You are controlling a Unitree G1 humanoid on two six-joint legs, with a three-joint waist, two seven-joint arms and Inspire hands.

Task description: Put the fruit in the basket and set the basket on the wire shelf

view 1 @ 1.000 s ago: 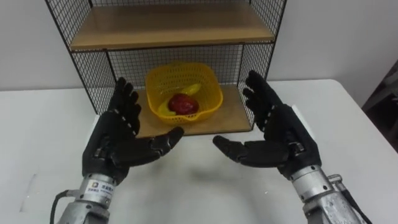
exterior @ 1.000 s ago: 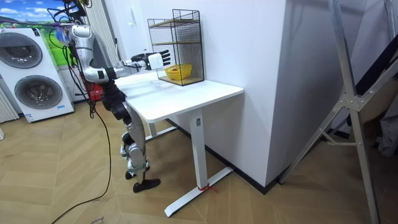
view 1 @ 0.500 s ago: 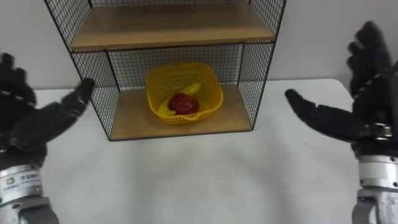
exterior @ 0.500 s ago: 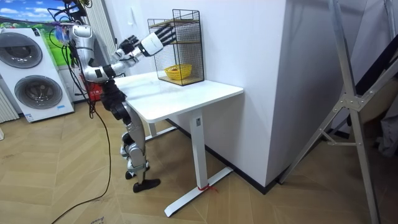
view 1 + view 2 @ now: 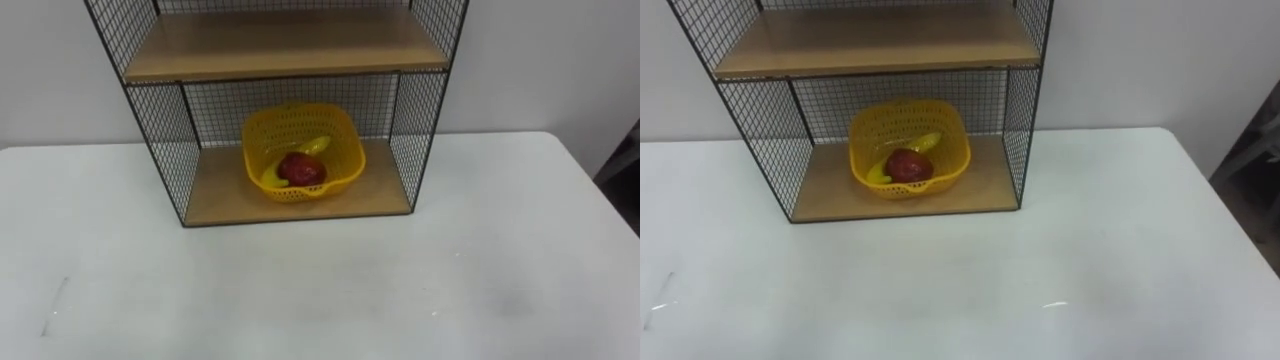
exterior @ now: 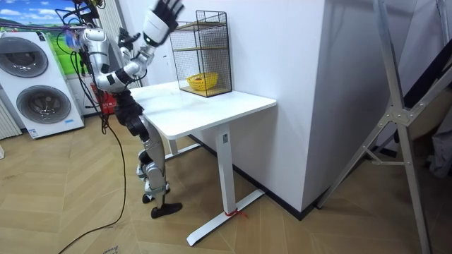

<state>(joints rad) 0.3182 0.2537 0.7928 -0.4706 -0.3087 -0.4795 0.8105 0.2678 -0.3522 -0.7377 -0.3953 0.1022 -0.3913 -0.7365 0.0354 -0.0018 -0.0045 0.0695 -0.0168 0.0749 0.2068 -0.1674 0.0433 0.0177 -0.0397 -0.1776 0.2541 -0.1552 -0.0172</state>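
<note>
left eye view — one basket (image 5: pixel 346 150), one apple (image 5: pixel 301 168)

no legible text, labels, numbers or signs on anything shown

Pretty standard G1 look tbh: silvery-grey head and arms, dark torso, and legs that mix silver shells with darker joints, ending in black feet. The right robot hand (image 6: pixel 164 8) is black with a chunky white cuff at the wrist. There's a bunch of dark wiring and straps around the head and shoulders, plus a thin black cable trailing away from its feet.
</note>
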